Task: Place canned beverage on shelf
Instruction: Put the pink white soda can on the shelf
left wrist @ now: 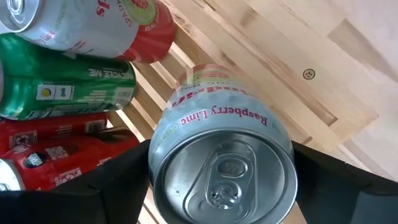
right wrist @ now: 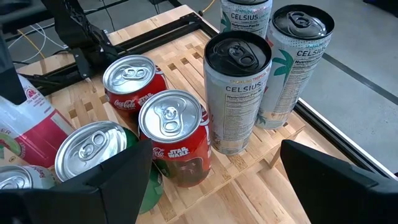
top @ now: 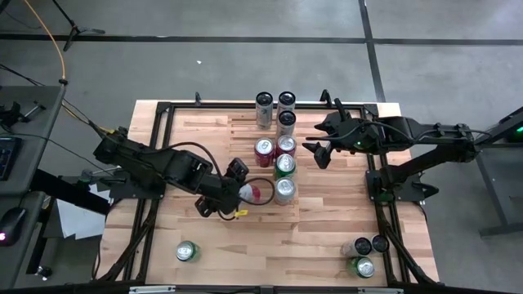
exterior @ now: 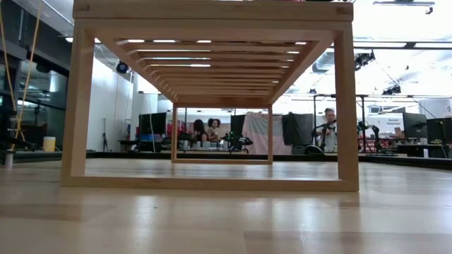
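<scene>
Straddling a silver Raspberry Lime can (left wrist: 222,163) over the pale slatted shelf (left wrist: 186,59), the left gripper (top: 239,194) looks clamped.

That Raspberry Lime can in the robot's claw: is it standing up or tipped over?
Tipped. In the high view the can lies sideways over the shelf, and the left gripper has its fingers on either side of it.

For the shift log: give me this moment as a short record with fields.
left claw: around the Raspberry Lime can, at the shelf's near edge
held can: tilted, not yet standing on the slats
right claw: open, empty, hovering at the far right of the shelf
cans on shelf: red, green and silver short cans, three tall Celsius cans
cans off shelf: one green can front left, three at front right
</scene>
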Tool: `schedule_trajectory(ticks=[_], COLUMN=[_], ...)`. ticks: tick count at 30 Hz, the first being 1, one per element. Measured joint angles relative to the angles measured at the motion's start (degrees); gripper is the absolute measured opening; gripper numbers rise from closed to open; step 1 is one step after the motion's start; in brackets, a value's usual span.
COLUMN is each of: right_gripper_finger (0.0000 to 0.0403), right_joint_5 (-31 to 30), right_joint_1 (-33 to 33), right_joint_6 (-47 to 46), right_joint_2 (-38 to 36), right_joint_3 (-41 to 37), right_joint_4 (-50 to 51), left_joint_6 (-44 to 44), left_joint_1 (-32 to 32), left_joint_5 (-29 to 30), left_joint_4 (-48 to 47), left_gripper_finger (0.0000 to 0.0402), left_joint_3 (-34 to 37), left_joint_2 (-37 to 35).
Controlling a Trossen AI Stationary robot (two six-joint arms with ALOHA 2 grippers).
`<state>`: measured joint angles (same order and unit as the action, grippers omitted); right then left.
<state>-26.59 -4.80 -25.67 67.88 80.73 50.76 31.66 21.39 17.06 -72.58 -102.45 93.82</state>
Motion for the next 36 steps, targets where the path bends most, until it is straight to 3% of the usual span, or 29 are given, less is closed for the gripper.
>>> schedule_trajectory(ticks=[11, 20, 25, 29, 32, 36], right_gripper_finger=[0.0339, 0.0339, 0.0339, 0.0339, 0.0339, 0.0339], right_joint_5=[0.0, 0.0, 0.2, 0.3, 0.3, 0.5], right_joint_1=[0.0, 0.0, 0.0, 0.0, 0.0, 0.0], right_joint_6=[0.1, -0.6, -0.9, -0.9, -0.9, -0.9], right_joint_2=[0.0, 0.0, 0.0, 0.0, 0.0, 0.0], right_joint_3=[0.0, 0.0, 0.0, 0.0, 0.0, 0.0], right_joint_4=[0.0, 0.0, 0.0, -0.4, -0.4, -0.6], left_joint_6=[-1.0, -1.7, -10.2, -22.8, -28.3, -28.4], left_joint_1=[0.0, 0.0, 0.0, -2.6, -6.3, -11.6], left_joint_5=[5.9, 6.3, 6.7, 2.3, 1.0, -3.2], left_joint_4=[0.9, 2.9, 1.5, 0.7, 1.9, 10.6], left_gripper_finger=[0.0339, 0.0341, 0.0342, 0.0342, 0.0342, 0.0342], left_joint_3=[0.0, 0.0, 0.1, 0.9, 5.2, 14.7], left_joint_2=[0.0, 0.0, -3.2, -8.4, -13.5, -19.2])
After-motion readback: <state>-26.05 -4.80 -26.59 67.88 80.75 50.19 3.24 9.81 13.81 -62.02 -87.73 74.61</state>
